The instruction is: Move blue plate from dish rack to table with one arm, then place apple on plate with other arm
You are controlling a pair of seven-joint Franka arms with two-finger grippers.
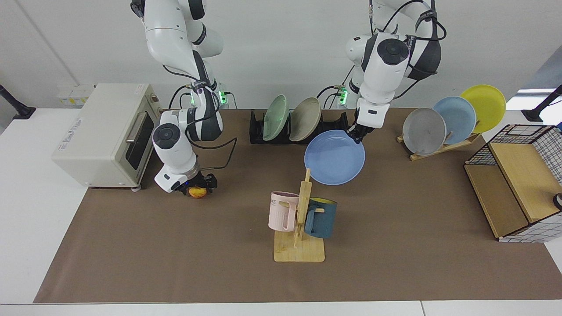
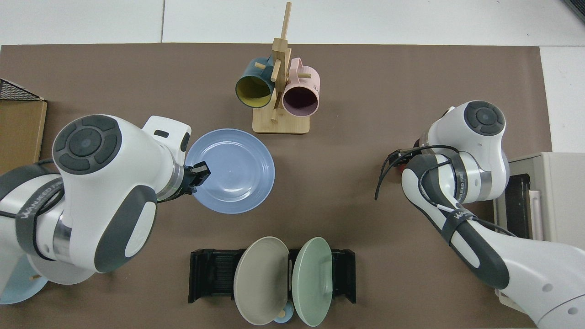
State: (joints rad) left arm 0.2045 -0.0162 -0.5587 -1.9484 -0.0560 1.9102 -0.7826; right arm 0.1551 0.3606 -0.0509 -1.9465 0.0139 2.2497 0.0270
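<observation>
Now left pincer (image 1: 356,134) clamps blue plate (image 1: 334,157) near mug tree (image 1: 300,219); right pincer (image 1: 197,186) at apple (image 1: 197,192), grip unclear.

Matt blue plate (image 1: 334,157) (smooth); wooden mug tree (image 1: 301,219)

You have two cameras. One stands across the table (image 1: 395,263), raised, and faces both robots and the wall behind them. The other hangs above and looks straight down, nearer to the arms. Both views share the brown mat, the mug tree (image 1: 303,210) (image 2: 279,82) and the dish rack (image 1: 259,127) (image 2: 210,274).
</observation>
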